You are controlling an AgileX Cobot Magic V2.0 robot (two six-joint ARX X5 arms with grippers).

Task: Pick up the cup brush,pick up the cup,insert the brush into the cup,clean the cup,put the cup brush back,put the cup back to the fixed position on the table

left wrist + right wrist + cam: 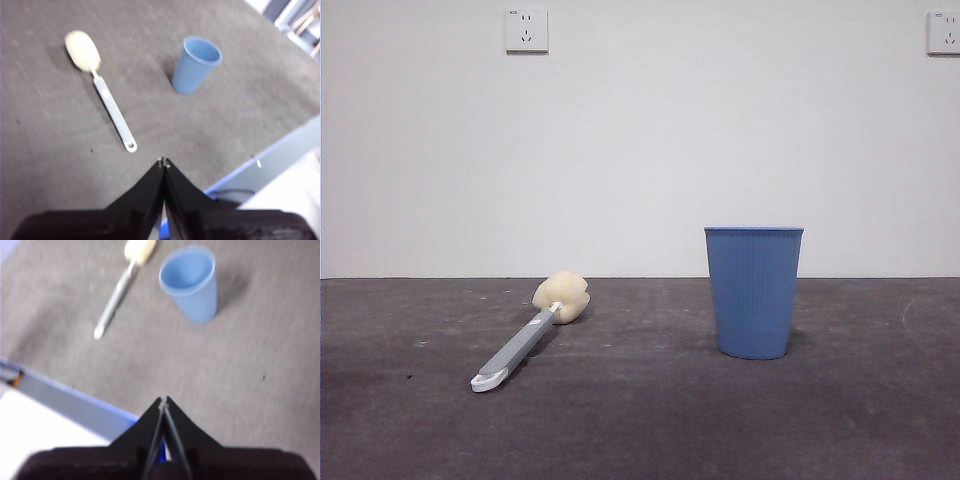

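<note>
The cup brush (530, 333) lies flat on the table (640, 420), left of centre, its pale yellow sponge head away from the camera and its white looped end nearer. The blue ribbed cup (753, 291) stands upright to its right, empty. Neither arm shows in the front view. My left gripper (163, 162) hovers shut high above the table's edge, with the cup brush (102, 87) and cup (196, 64) well beyond its tips. My right gripper (163, 400) is likewise shut and raised near the table's edge, apart from the cup (190, 281) and the cup brush (121, 285).
A white wall with two sockets (526, 30) stands behind the table. A blue table border (260, 160) shows under the left gripper, and the same border (70, 402) shows under the right one.
</note>
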